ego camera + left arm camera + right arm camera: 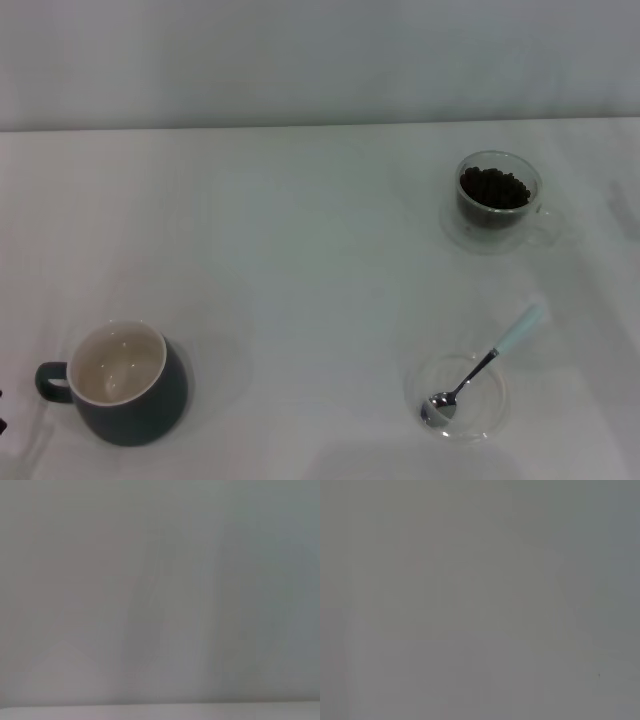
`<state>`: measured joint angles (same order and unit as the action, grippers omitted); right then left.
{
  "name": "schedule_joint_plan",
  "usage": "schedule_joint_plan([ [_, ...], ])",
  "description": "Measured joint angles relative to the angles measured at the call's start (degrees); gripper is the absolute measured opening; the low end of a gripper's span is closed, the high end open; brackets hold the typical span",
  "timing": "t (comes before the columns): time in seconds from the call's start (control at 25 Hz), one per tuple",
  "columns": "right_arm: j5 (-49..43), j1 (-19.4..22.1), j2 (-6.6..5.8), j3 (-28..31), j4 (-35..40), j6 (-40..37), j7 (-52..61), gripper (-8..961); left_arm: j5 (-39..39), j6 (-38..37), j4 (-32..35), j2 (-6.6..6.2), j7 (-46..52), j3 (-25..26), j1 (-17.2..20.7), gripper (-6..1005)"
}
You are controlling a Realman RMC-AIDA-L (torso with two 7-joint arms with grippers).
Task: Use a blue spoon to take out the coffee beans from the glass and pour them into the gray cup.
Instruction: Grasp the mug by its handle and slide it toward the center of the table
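You have the small teaspoon with a shiny metal bowl and pale light-blue handle, the blue spoon (486, 364), lying at the near right of the white desk (300, 260). Its bowl rests inside a flat, shallow, clear round dish (459, 398), and its handle leans out over the dish's rim, pointing away from you and to the right.

Farther back on the right stands the small clear thick-walled glass (498, 198), filled with dark brown, nearly black coffee beans (494, 187). Its clear side handle is faint and hard to trace against the pale desk.

At the near left, well apart from both, sits the rounded dark blue-gray mug, the gray cup (124, 381), upright, with its cream-white inside showing and its loop handle turned to the left.

Neither pincer appears in the head view. Both wrist views give you only a plain, featureless pale surface, so you cannot tell whether either pincer is released or clenched. A small dark shape at the lower left edge of the head view is cut off and cannot be identified.
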<state>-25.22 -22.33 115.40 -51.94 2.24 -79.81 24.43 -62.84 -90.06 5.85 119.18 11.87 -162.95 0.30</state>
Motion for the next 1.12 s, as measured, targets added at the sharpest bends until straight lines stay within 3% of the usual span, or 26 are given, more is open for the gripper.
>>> schedule_joint_plan([
  [1.12,-0.4,-0.1,0.09,-0.5,-0.6,0.3,0.2,844,10.5,3.6,-1.8,0.00,0.0,0.0,-2.5,859],
])
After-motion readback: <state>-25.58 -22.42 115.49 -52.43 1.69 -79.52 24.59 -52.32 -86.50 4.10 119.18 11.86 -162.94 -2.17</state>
